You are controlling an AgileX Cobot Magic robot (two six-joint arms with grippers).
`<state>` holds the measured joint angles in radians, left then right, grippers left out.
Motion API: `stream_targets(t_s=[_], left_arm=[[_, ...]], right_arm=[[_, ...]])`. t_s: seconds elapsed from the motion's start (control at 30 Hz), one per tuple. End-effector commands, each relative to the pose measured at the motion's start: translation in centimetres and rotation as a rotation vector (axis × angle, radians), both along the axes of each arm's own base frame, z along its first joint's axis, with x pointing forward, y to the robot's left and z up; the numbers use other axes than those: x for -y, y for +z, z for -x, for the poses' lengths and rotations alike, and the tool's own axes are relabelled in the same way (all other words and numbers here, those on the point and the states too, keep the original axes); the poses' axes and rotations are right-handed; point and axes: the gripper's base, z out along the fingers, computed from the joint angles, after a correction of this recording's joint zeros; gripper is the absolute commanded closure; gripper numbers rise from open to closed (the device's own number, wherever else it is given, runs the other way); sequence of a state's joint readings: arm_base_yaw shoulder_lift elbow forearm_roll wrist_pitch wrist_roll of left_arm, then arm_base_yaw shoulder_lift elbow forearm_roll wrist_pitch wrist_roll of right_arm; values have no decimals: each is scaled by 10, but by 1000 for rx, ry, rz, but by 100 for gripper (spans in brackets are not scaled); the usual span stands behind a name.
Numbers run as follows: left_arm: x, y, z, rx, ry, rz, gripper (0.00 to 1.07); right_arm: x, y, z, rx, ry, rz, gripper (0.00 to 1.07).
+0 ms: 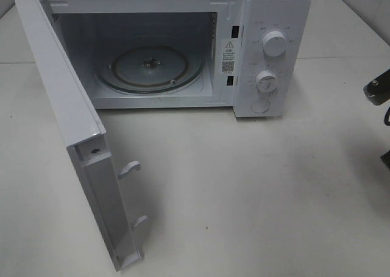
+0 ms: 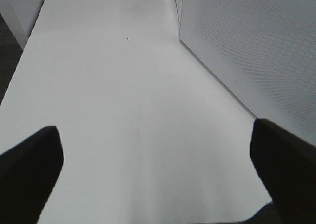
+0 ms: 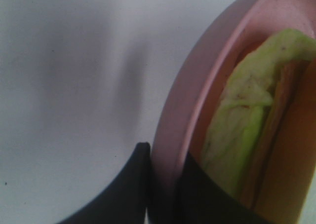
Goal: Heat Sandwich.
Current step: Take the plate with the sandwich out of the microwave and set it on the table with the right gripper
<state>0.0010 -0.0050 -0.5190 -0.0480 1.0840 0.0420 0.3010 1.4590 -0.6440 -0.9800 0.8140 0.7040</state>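
Note:
The sandwich (image 3: 247, 115), pale yellow with green tints, lies on a pink plate (image 3: 197, 86), and both show only in the right wrist view. My right gripper (image 3: 165, 157) is shut on the plate's rim, one finger outside it and one inside. My left gripper (image 2: 155, 150) is open over bare table with nothing between its fingers. The white microwave (image 1: 268, 21) stands at the back with its door (image 1: 67, 106) swung wide to the left. Its glass turntable (image 1: 149, 69) is bare. Neither the plate nor the sandwich appears in the exterior view.
The open door juts towards the table's front left, its outer face (image 2: 256, 51) close beside my left gripper. A dark piece of the right arm (image 1: 376, 91) shows at the right edge. The white table (image 1: 244, 191) spreads in front of the microwave.

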Motion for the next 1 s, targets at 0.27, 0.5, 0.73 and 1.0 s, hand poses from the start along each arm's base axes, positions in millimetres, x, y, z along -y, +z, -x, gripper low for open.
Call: stream_targets(t_s=[0.27, 0.5, 0.73, 1.0], left_arm=[[0, 0, 2, 27, 1, 7, 9], [0, 0, 2, 27, 1, 7, 9], [0, 0, 2, 27, 1, 7, 9], [0, 0, 2, 27, 1, 7, 9]], right_arm=[[2, -24, -20, -33, -83, 38, 102], [-1, -47, -27, -52, -95, 33, 102], [-3, -62, -31, -83, -66, 26, 101], [-6, -83, -35, -100, -57, 10, 100]])
